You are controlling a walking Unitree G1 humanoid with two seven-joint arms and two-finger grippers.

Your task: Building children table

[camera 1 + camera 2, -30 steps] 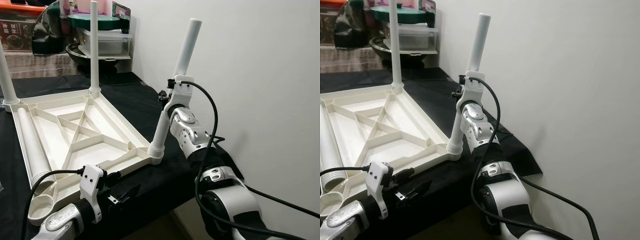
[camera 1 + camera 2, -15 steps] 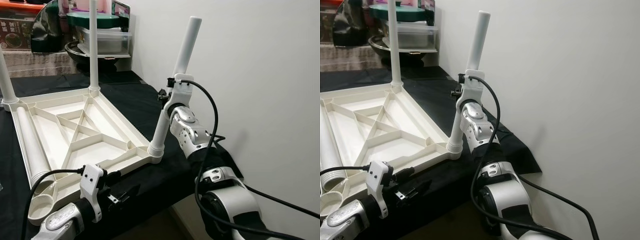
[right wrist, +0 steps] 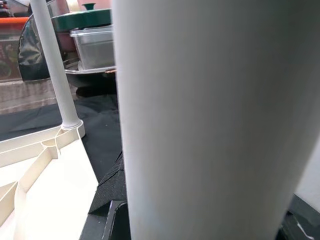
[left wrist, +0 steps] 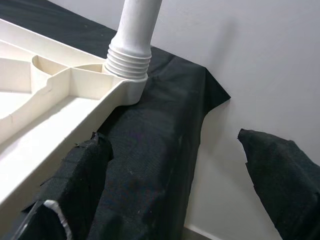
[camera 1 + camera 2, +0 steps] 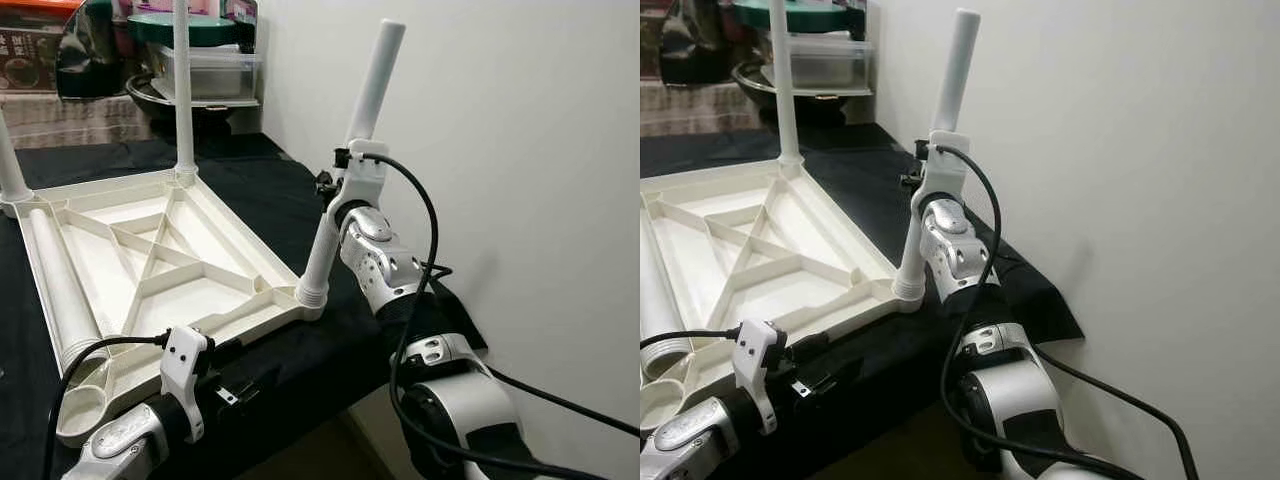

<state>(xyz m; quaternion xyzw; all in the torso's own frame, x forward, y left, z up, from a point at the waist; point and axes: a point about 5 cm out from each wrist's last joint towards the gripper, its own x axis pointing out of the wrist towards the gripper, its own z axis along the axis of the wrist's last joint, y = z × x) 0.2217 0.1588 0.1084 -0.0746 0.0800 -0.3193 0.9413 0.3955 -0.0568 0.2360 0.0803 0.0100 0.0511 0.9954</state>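
Table top [image 5: 150, 260]: a cream plastic children's table top is laid upside down on a black cloth [image 5: 270, 195], ribbed underside facing up, near right corner close to the cloth's near edge.
Near right leg [image 5: 350, 165]: a white tubular leg is seated in the socket at the near right corner and is seen tilted to the right, toward the white wall [image 5: 520, 150]; its ribbed collar is met by the socket, as shown in the left wrist view.
Far right leg [image 5: 183, 90]: seated upright in the far right corner socket.
Far left leg [image 5: 8, 160]: seated at the far left corner, cut off by the frame edge.
Loose leg [image 5: 60, 290]: a fourth leg is laid flat along the left side of the table top, its ribbed end toward the near left socket [image 5: 80, 408], which is unfilled.
Right gripper [image 5: 328, 185]: raised at mid-height of the near right leg, on its near side; the leg is seen pressed close between the black fingers [image 3: 112, 220] in the right wrist view and is judged to be clasped.
Left gripper [image 5: 250, 385]: held low at the near edge of the cloth, just below the table top's near rim; its fingers [image 4: 80, 170] are spread wide, with nothing between them.
Background: a green-lidded pot [image 5: 190, 25] and a clear plastic container [image 5: 215, 75] are noted at the far end, beyond the cloth.
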